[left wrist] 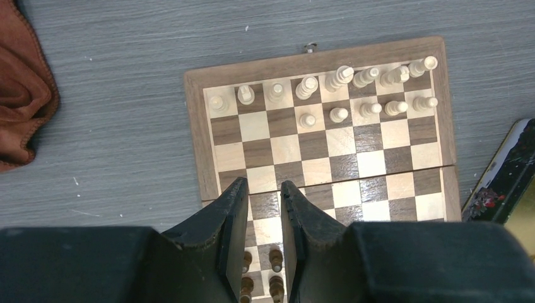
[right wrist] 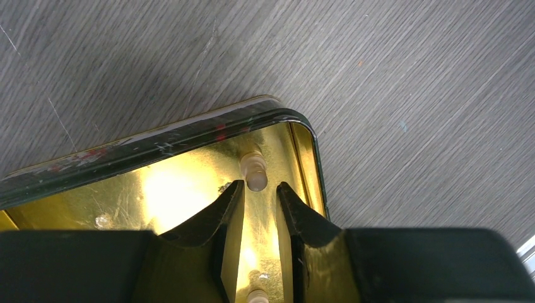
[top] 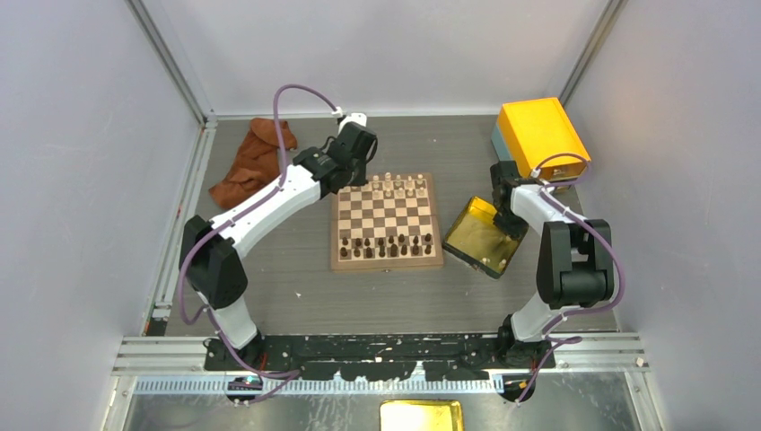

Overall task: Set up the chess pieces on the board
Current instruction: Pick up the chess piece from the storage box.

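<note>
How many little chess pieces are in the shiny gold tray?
3: two pale pieces near the tray's front corner, another by the right gripper's fingers. More may be hidden.

A rust-brown cloth lies crumpled far left on the grey table. An orange-yellow box stands far right, with a golden tray near it. Dark brown chessmen stand in two rows.

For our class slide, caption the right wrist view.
Right gripper hovers over the golden tray, a pale chess piece just ahead of its open jaws.
</note>
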`<state>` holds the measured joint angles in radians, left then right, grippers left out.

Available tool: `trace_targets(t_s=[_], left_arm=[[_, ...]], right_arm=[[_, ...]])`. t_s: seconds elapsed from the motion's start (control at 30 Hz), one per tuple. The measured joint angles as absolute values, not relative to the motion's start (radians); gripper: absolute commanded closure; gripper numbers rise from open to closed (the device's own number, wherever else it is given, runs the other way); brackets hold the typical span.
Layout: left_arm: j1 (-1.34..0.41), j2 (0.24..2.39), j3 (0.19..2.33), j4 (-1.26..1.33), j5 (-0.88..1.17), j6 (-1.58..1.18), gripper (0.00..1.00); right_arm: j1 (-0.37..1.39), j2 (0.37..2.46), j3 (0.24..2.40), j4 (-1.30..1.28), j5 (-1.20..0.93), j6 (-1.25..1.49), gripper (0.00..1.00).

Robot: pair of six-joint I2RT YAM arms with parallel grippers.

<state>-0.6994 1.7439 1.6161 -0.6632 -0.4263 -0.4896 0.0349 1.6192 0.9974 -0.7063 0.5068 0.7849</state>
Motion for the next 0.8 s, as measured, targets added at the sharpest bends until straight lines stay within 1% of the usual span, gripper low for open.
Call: trace_targets(t_s=[0.33, 0.47, 0.53, 0.63, 0.7, 0.8], left_arm=[[-0.699, 1.742, 1.612, -0.664, -0.426, -0.490, 0.73], [-0.699, 1.742, 1.610, -0.663, -0.426, -0.489, 0.73], [-0.699, 1.740, 1.607, -0.664, -0.426, -0.489, 0.73], [-0.699, 1.736, 1.600, -0.663, -0.427, -0.489, 0.73], [-0.699, 1.733, 1.597, -0.663, -0.427, -0.489, 0.73], [-0.699, 1.731, 1.593, -0.664, -0.427, -0.489, 0.74]], right_arm=[[0.030, 1.630, 0.993, -0.701, 0.507, 0.789, 0.71], [0.029, 1.632, 0.993, -0.696, 0.507, 0.789, 0.82], [0.028, 1.633, 0.993, -0.694, 0.508, 0.793, 0.89], [0.028, 1.633, 0.993, -0.689, 0.513, 0.794, 0.93], [0.027, 1.633, 0.993, -0.688, 0.514, 0.794, 0.97], [0.026, 1.633, 0.993, -0.688, 0.514, 0.793, 0.99]])
